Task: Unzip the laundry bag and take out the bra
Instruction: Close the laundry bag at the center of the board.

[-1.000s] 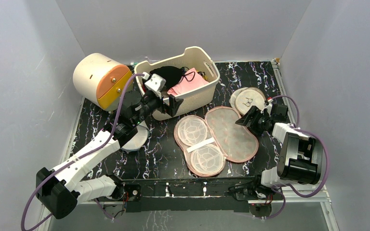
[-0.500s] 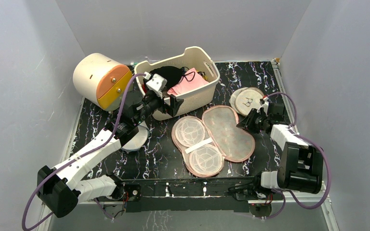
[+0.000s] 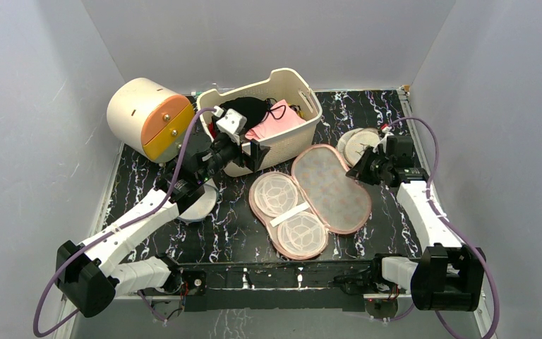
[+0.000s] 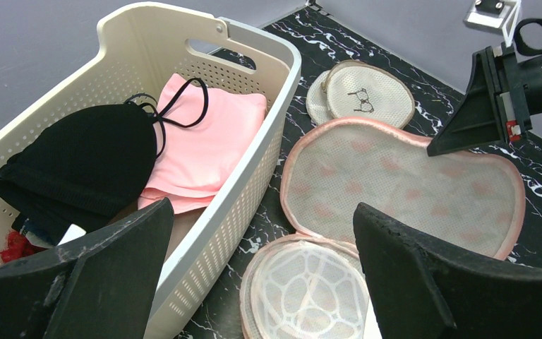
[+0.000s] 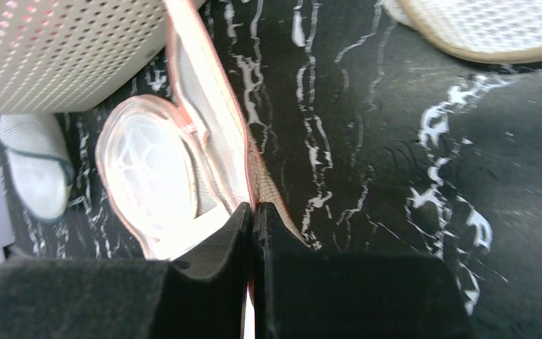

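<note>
The laundry bag [image 3: 328, 189] lies spread open on the black marbled table, mesh insides up, with two white domed cup frames [image 3: 288, 212] in its left half. My right gripper [image 3: 357, 171] is shut on the pink trim of the bag's right flap [image 5: 205, 141]. The trim is pinched between the pads [image 5: 253, 208], and that edge is raised off the table. The black bra [image 3: 243, 109] rests in the cream basket [image 3: 303, 131] on a pink garment [image 4: 208, 152]. My left gripper [image 4: 261, 212] hangs open at the basket's front wall, holding nothing, with the bra [image 4: 85, 159] behind it.
Two round beige mesh discs [image 3: 358, 145] lie behind the right gripper. A cream drum with an orange lid [image 3: 148, 116] stands at the back left. A white dome mesh bag [image 3: 199, 205] sits under the left arm. Grey walls enclose the table.
The right gripper shut on the bag's right edge and moved away from the arm bases, the arm stretching out. The bag slid slightly left. The left arm stayed put.
</note>
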You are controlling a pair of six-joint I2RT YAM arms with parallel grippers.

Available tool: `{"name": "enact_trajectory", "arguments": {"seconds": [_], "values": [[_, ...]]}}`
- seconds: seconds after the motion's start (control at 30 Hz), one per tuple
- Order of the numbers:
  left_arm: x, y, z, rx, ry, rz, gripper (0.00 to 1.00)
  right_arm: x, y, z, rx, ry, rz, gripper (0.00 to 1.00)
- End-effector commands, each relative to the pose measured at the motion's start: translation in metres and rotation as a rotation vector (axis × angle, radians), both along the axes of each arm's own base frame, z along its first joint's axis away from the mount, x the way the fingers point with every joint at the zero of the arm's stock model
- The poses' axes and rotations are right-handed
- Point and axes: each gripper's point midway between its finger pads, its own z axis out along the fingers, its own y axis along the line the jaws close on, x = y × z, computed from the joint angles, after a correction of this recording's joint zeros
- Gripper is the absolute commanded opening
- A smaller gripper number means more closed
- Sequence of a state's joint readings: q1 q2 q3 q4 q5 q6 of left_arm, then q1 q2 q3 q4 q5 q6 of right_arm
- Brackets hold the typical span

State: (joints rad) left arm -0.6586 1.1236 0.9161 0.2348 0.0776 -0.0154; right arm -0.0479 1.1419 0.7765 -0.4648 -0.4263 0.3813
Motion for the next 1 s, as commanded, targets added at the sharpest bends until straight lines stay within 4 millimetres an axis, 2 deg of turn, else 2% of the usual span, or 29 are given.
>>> {"name": "enact_trajectory", "arguments": {"seconds": [0.0,0.1,0.27,0.37,0.47,0.77,0.97], "values": [[-0.001,0.0,0.01,-0.009,-0.037,0.001,0.98,0.005,-0.038,0.027,-0.184,-0.011,-0.169,0.0],[-0.002,0.0,0.012,-0.016,-0.039,-0.004,0.98,0.007,-0.056,0.048,-0.268,-0.043,-0.233,0.0],[-0.004,0.0,0.014,-0.022,-0.042,-0.007,0.98,0.007,-0.063,0.066,-0.341,-0.047,-0.249,0.0],[-0.004,0.001,0.016,-0.022,-0.045,-0.006,0.98,0.007,-0.048,0.076,-0.351,-0.071,-0.2,0.0],[-0.004,0.0,0.015,-0.023,-0.045,-0.006,0.98,0.005,-0.028,0.073,-0.348,-0.06,-0.142,0.0],[-0.002,-0.001,0.009,-0.008,-0.036,0.0,0.98,-0.014,0.061,0.042,-0.346,-0.03,-0.013,0.0],[-0.002,-0.001,0.008,-0.005,-0.033,-0.001,0.98,-0.027,0.121,0.008,-0.333,-0.025,0.053,0.0]]}}
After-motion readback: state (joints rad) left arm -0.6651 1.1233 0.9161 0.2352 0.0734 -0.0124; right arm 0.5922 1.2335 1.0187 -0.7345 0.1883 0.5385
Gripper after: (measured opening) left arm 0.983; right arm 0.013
